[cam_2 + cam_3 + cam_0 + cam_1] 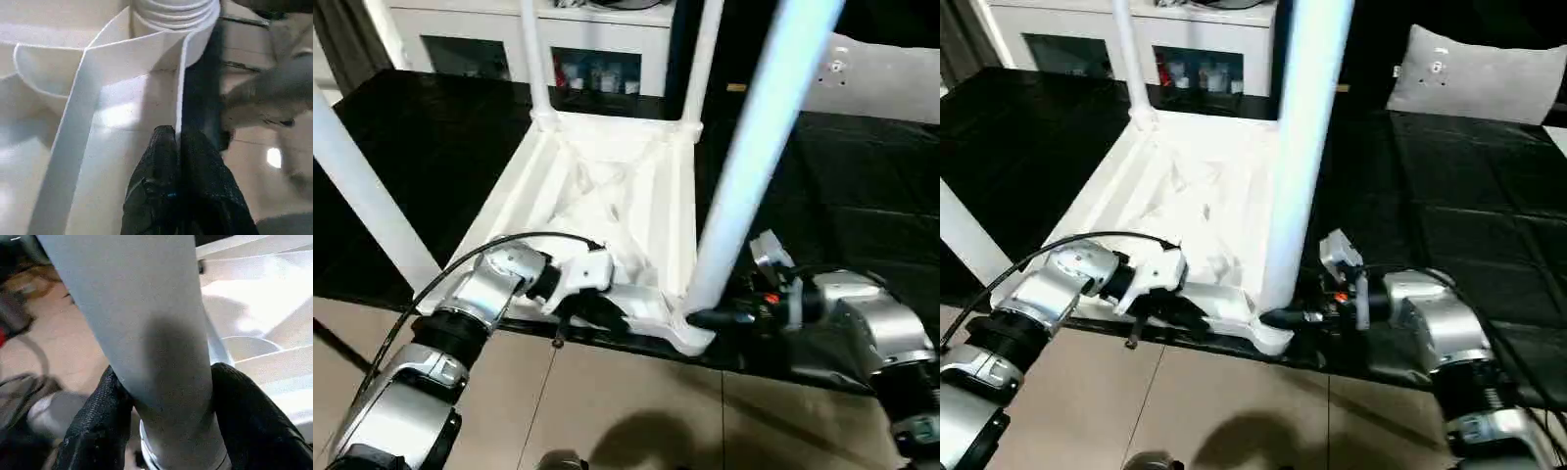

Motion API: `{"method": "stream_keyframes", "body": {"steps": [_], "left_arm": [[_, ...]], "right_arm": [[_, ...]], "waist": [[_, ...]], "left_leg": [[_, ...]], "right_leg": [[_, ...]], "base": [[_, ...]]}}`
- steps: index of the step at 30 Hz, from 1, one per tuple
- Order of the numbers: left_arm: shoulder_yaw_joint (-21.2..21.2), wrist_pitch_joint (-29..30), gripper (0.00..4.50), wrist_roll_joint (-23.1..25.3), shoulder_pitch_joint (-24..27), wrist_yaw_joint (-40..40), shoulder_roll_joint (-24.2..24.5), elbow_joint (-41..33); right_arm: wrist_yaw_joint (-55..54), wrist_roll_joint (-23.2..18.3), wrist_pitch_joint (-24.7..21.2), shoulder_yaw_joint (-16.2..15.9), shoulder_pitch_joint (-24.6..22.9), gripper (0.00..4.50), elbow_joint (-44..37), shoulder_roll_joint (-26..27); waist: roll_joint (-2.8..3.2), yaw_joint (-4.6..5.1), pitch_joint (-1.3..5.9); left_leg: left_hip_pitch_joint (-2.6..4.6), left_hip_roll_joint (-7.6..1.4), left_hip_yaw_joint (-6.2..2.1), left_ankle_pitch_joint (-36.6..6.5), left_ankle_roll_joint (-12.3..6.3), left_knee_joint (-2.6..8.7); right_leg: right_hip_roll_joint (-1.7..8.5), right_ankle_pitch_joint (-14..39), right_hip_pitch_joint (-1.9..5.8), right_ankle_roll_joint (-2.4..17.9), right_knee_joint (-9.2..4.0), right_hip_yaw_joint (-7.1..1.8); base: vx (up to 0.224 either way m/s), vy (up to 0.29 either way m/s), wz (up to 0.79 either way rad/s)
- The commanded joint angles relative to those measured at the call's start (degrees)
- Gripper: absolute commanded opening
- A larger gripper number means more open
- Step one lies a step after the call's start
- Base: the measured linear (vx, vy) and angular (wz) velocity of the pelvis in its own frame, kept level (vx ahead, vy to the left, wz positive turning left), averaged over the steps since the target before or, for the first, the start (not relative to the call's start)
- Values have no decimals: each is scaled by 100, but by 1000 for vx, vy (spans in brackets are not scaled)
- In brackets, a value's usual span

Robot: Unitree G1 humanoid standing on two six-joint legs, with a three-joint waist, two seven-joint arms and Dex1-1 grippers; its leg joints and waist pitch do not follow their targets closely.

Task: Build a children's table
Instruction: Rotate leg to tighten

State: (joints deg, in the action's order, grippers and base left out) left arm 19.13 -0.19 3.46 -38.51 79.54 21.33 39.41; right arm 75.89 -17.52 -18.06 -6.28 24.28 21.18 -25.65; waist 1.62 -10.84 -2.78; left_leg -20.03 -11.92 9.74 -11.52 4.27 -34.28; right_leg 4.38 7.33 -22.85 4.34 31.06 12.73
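Left fingers (178, 147) pinch table rim (182, 78) | right fingers (102, 431) clasp leg (146, 333)

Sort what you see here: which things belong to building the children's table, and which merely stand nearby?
Job: upturned table top; near leg between the right gripper's fingers; far legs; left gripper pinching the top's rim.
Nearby: glass-door cabinet; grey cushion.

Left gripper (178, 147): fingers pinched together on the table top (607, 186) rim.
Right gripper (166, 406): fingers clasp the near-corner leg (146, 323), just above the table top.
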Motion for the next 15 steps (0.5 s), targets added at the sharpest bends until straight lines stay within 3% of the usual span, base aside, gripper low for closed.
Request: {"method": "stream_keyframes", "body": {"steps": [1, 2, 3, 4, 5, 6, 8, 9, 10, 11, 12, 13, 14, 15], "left_arm": [[-125, 366, 0, -108, -104, -442, -270, -271], [-240, 790, 0, -112, -136, -886, -472, -364], [-282, 898, 0, -103, -161, -1088, -568, -378], [-303, 941, 0, -98, -177, -1198, -622, -379], [-328, 1011, 0, -73, -206, -1366, -699, -363], [-338, 1058, 0, -47, -230, -1497, -761, -342], [-371, 1221, 0, 129, -349, -2181, -1041, -217], [-372, 1231, 0, 146, -360, -2242, -1066, -203], [-373, 1250, 0, 176, -378, -2345, -1108, -180], [-430, 1270, 0, 170, -456, -2680, -1322, -71], [-439, 1256, 0, 163, -473, -2732, -1369, -53], [-452, 1289, 0, 169, -482, -2818, -1436, -75], [-452, 1295, 0, 175, -482, -2825, -1438, -81], [-443, 1297, 0, 222, -490, -2877, -1429, -117]], "right_arm": [[-982, 213, -247, 55, 138, 211, 92, 278], [-2060, 445, -509, 198, 357, 210, 287, 632], [-2457, 499, -627, 268, 442, 210, 359, 783], [-2654, 522, -686, 306, 484, 207, 392, 862], [-2907, 571, -710, 344, 546, 207, 450, 961], [-3121, 591, -753, 393, 595, 207, 494, 1053], [-3979, 550, -939, 678, 776, 207, 632, 1481], [-4040, 559, -924, 690, 785, 207, 638, 1510], [-4138, 580, -888, 703, 798, 207, 648, 1556], [-4390, 683, -428, 689, 776, 239, 685, 1708], [-4453, 668, -353, 717, 766, 259, 690, 1756], [-4580, 665, -300, 776, 751, 272, 673, 1842], [-4589, 660, -303, 788, 748, 275, 667, 1852], [-4625, 624, -281, 861, 703, 282, 583, 1903]], "waist": [[-50, 66, 438], [-48, 122, 435], [-31, 246, 418], [4, 382, 427], [21, 433, 432], [61, 523, 432], [55, 618, 400], [14, 665, 383], [-60, 680, 373], [-82, 669, 362], [-75, 669, 362], [17, 710, 411], [42, 725, 438], [99, 733, 479]], "left_leg": [[46, -150, -28, -877, -284, 305], [50, -146, -36, -936, -254, 305], [36, -188, -80, -982, -173, 306], [15, -258, -134, -1195, -165, 301], [13, -310, -155, -1309, -195, 308], [17, -467, -215, -1592, -278, 377], [46, -609, -265, -2029, -252, 459], [92, -435, -189, -2004, -157, 376], [177, -27, -1, -1612, -145, 182], [145, 75, 48, -1478, -215, 156], [117, 82, 51, -1407, -293, 173], [76, -84, -47, -1352, -410, 241], [55, -184, -101, -1340, -427, 274], [20, -441, -230, -1340, -508, 359]], "right_leg": [[478, 2724, 377, -672, -537, -301], [471, 2847, 378, -753, -574, -270], [469, 2891, 391, -765, -604, -212], [474, 2979, 455, -843, -643, -148], [491, 2959, 476, -876, -634, -152], [518, 2832, 508, -828, -563, -211], [556, 2736, 497, -654, -419, -357], [602, 3044, 428, -631, -525, -373], [599, 3552, 322, -784, -736, -225], [558, 3688, 333, -920, -766, -152], [506, 3703, 363, -1048, -797, -100], [410, 3275, 444, -1214, -825, -41], [429, 3041, 490, -1164, -784, -70], [503, 2460, 534, -919, -577, -205]], "base": [[0, 0, 0], [0, 0, 0], [0, 0, 0], [0, 0, 0], [0, 0, 0], [0, 0, 0], [0, 0, 0], [0, 0, 0], [0, 0, 0], [0, 0, 0], [0, 0, 0], [0, 0, 0], [0, 0, 0], [0, 0, 0]]}}
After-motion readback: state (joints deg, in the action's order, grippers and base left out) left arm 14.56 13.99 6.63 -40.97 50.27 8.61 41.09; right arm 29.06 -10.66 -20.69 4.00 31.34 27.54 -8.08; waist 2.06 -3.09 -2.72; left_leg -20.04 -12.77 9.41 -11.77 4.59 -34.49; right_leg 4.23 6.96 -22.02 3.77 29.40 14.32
